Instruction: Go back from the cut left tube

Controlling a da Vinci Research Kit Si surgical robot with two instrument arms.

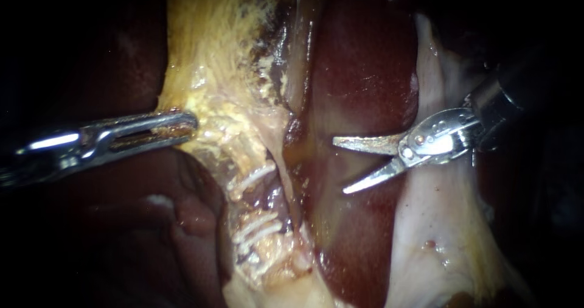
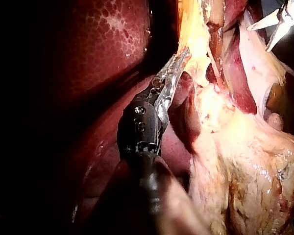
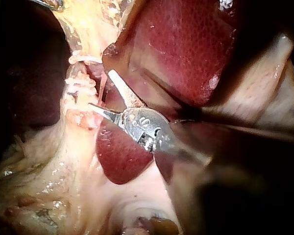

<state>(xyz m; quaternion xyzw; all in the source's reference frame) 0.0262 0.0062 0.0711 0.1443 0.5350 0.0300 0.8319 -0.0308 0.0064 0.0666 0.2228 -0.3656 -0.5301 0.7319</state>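
Dark liver (image 1: 365,70) backs everything. On the left, the left instrument (image 1: 190,123) clamps yellow tissue (image 1: 213,70), likely to keep it taut. The clipped left tube (image 1: 263,201) lies cut mid-scene. The right instrument (image 1: 340,165), blades wide apart, sits clear, free to withdraw.

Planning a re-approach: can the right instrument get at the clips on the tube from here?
Probably yes. The right instrument, jaws open, points toward the clips across open liver. The left instrument grips yellow tissue, clear of that path.
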